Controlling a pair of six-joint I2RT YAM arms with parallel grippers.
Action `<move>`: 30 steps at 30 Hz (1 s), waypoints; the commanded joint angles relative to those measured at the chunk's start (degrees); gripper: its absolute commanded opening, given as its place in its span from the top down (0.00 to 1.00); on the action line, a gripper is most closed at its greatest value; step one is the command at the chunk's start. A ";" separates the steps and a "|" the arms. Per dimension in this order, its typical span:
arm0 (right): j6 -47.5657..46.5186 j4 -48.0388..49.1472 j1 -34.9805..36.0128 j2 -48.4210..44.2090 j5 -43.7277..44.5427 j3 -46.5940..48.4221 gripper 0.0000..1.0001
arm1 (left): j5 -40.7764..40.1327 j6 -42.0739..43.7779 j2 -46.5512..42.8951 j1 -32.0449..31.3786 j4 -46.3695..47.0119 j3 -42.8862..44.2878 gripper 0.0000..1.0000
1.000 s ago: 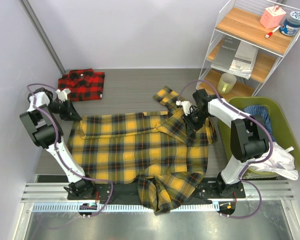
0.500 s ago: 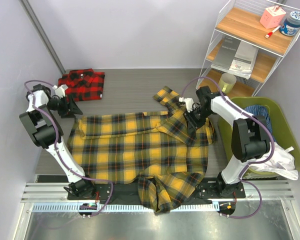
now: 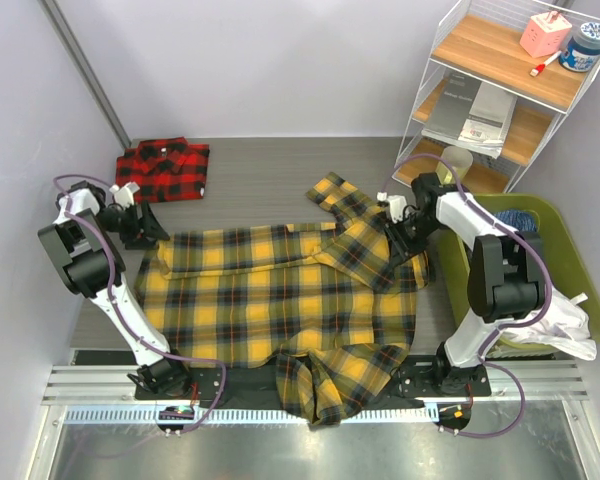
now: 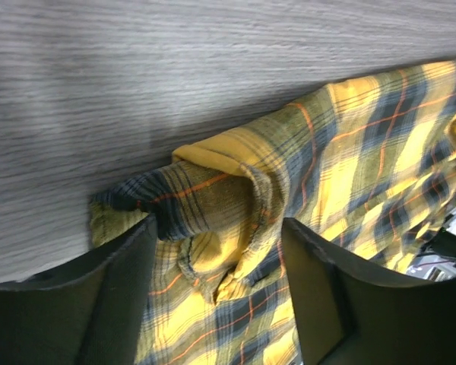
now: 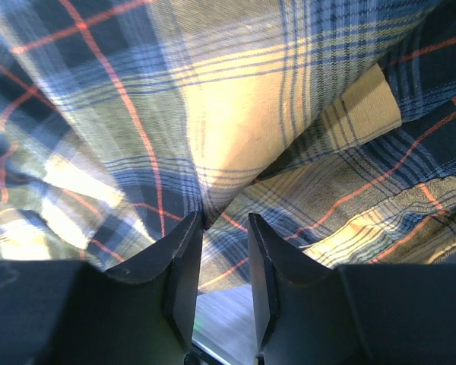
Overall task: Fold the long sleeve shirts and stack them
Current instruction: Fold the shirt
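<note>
The left gripper is spread wide on either side of a rolled corner of the yellow-and-black shirt. The right gripper is parted by a narrow gap over a fold at that shirt's right edge. The shirt lies flat mid-bench, long axis left to right, one sleeve angled far-right and cloth draped over the near edge. Its collar cannot be made out. The red-and-black shirt sits folded at far left.
</note>
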 commanded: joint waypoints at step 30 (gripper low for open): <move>3.09 6.03 0.83 6.01 -5.42 24.11 0.30 | 7.13 10.75 -12.18 0.53 3.67 1.20 0.00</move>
